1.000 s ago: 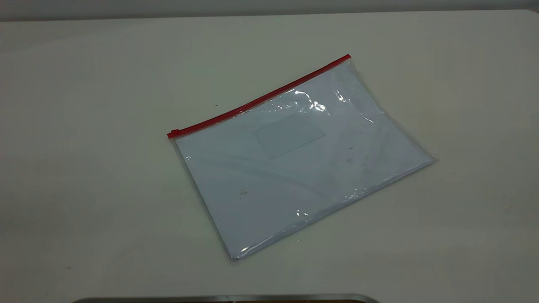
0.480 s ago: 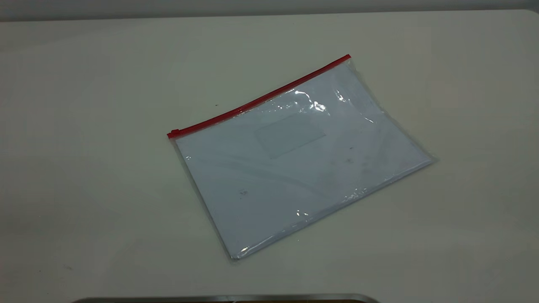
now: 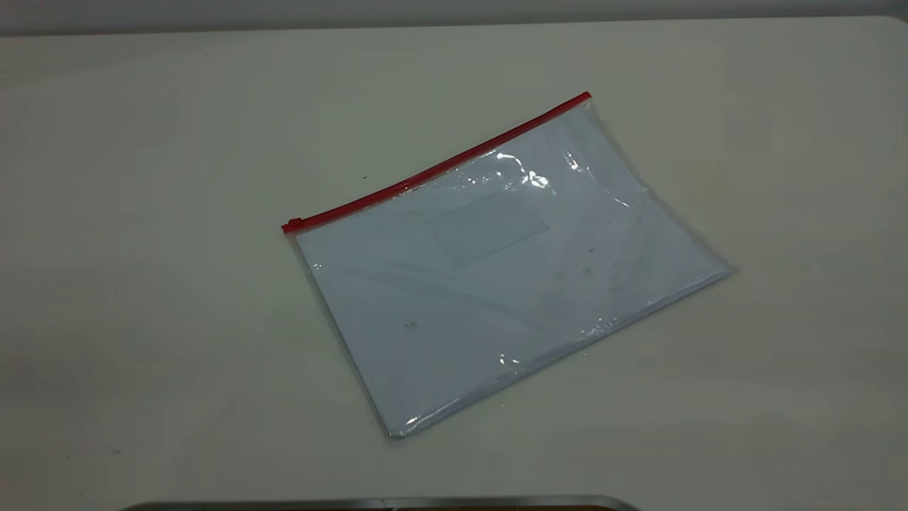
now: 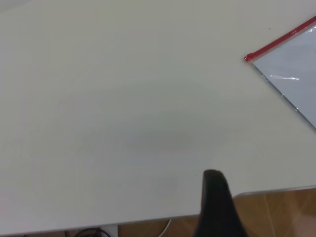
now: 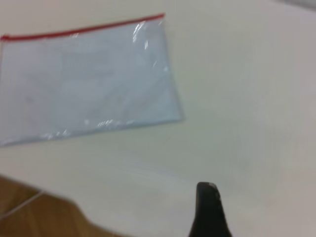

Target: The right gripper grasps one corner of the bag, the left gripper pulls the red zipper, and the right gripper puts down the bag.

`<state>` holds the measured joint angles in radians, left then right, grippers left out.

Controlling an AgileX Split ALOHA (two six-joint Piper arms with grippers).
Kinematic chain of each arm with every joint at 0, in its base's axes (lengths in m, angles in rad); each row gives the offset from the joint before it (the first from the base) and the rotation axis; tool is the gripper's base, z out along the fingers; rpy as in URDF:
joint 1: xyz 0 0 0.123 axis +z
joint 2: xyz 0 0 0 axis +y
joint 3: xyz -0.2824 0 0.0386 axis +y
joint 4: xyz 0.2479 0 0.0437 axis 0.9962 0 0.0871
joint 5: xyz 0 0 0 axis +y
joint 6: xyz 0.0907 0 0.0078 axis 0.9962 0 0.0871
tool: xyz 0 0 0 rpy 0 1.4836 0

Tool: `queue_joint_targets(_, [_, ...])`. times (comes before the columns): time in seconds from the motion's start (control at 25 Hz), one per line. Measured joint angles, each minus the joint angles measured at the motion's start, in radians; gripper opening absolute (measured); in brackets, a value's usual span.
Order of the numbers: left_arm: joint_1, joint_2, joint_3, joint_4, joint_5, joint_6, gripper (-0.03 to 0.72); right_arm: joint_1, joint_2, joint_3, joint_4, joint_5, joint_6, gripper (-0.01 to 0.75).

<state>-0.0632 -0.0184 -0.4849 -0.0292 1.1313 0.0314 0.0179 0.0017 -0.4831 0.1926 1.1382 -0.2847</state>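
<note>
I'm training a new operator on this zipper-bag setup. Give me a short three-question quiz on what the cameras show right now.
1. True or false: the bag lies flat on the table.
2. The red zipper's slider sits at which end in the exterior view: A) left, B) right, C) middle?
3. Fill in: the bag looks filled with ____ sheets.

Key: 1 true. 2 A. 3 white. Neither gripper touches the bag; only one dark fingertip shows in the left wrist view, one in the right.

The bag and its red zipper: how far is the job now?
The bag lies flat on the table, held by no gripper. The slider sits at the red zipper's left end. This fits either the bag waiting to be grasped or put down after the pull; which, I cannot tell.
</note>
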Motion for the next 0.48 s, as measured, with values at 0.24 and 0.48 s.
queue_joint_targets(0.24, [0.000,0.000,0.000,0.000,0.000,0.000,0.559,-0.018,-0.018,0.000,-0.028,0.001,0.028,0.568])
queue_joint_targets(0.48, [0.000,0.000,0.000,0.000,0.000,0.000,0.559,-0.019,-0.018,0.000,-0.108,-0.001,0.118,0.568])
